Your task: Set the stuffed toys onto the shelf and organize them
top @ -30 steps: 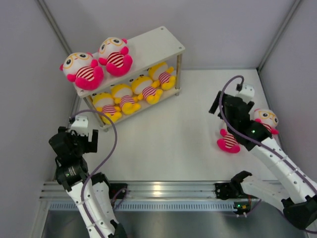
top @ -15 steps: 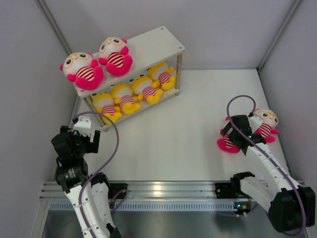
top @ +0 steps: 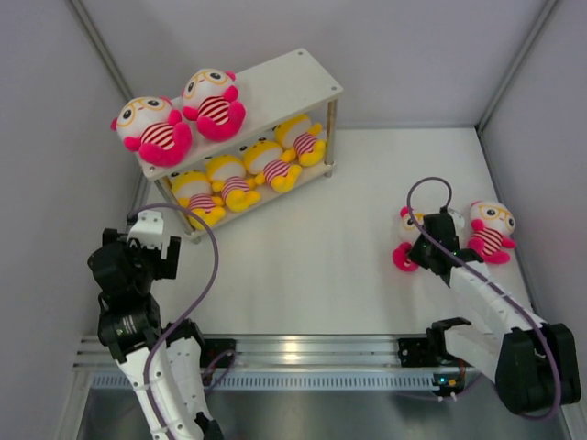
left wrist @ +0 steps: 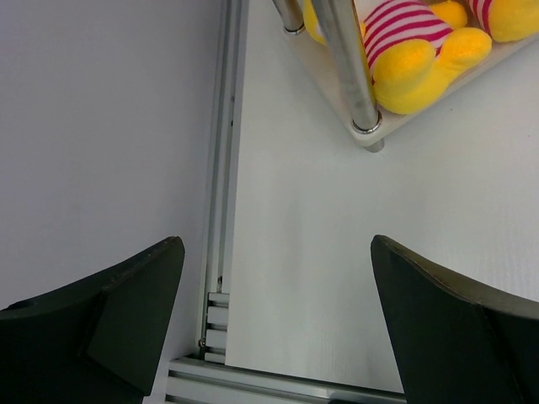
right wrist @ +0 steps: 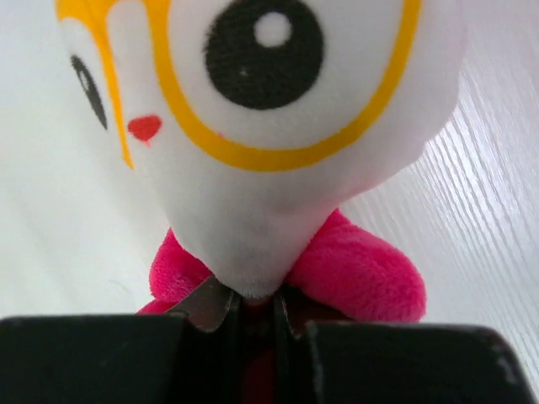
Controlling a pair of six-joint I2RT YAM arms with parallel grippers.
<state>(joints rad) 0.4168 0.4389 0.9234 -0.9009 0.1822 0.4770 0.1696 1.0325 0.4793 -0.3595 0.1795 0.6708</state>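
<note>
The wrist view shows the right hand (right wrist: 253, 305) clamped on a pink toy (right wrist: 278, 143).

the top external camera sits high behind the near edge of the white table (top: 321, 266), looking down and forward over all of it from a distance. the left wrist camera looks down, close, at the near left corner of the white two-tier metal-post shelf (left wrist: 350, 67). the right wrist camera sits almost against a pink white-faced plush toy (right wrist: 278, 126). the top view shares both.
</note>
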